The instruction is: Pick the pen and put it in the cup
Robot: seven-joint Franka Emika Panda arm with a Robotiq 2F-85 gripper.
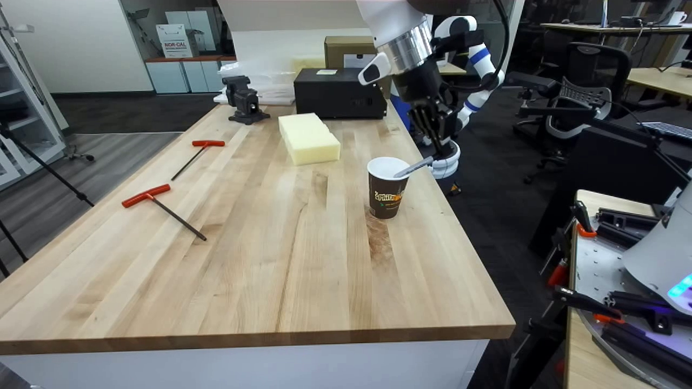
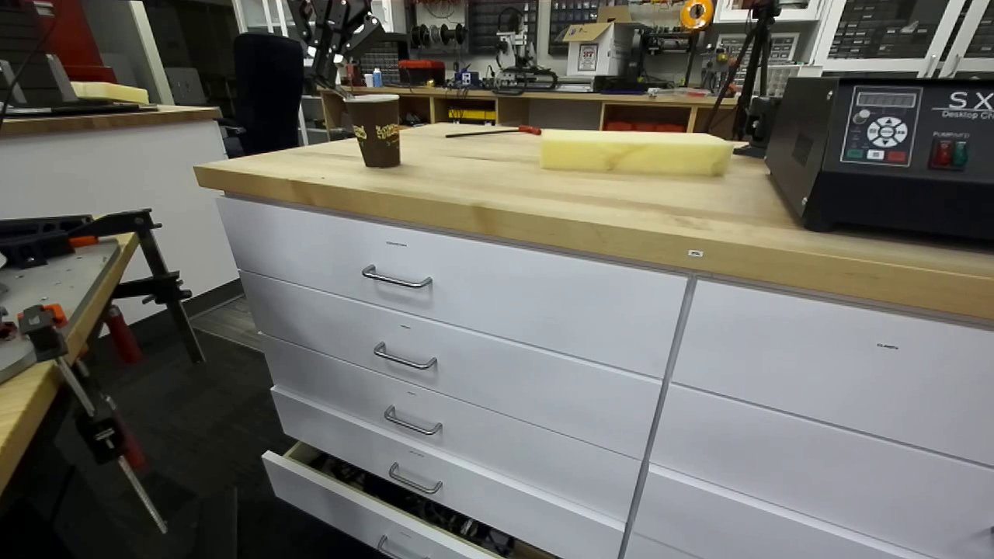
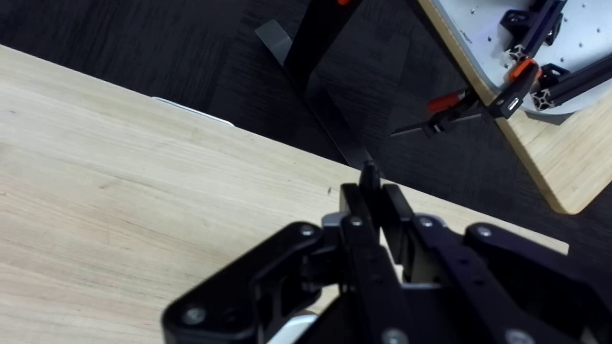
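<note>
Jaws of the gripper point(image 3: 374, 188) are pinched on the pen point(image 1: 414, 167), its dark, blunt end poking out past them in the wrist view. In an exterior view the pen's grey length slants down from the gripper across the white rim of the cup point(image 1: 385, 197); how far its tip reaches inside I cannot tell. Upright, tapering and made of brown paper with yellowish lettering, the cup stands near the long edge of the table point(image 1: 303, 259). Pale wooden strips make up this surface, smooth and streaked with grain, with a darker patch just beside the cup's base. White drawers point(image 2: 450, 318) with bowed metal handles sit beneath it, the lowest in sight ajar. Farther along the top lies a soft-looking yellow block point(image 1: 311, 141), square-cornered and matte; toward the opposite edge, two T-shaped tools point(image 1: 147, 195) pair red handles with thin dark shafts. Near the far end sit a boxy black machine point(image 1: 338, 94) and a stubby dark vise point(image 1: 246, 101). Beyond the table spreads dark carpet point(image 1: 494, 216), with a wooden bench point(image 1: 586, 362) bearing a metal plate point(image 1: 597, 265) and, deeper in the room, a black office chair point(image 1: 597, 65). Low, flat-fronted pale cabinets point(image 1: 194, 76) with a reddish top stand at the back, a printed carton point(image 1: 175, 40) on them.
</note>
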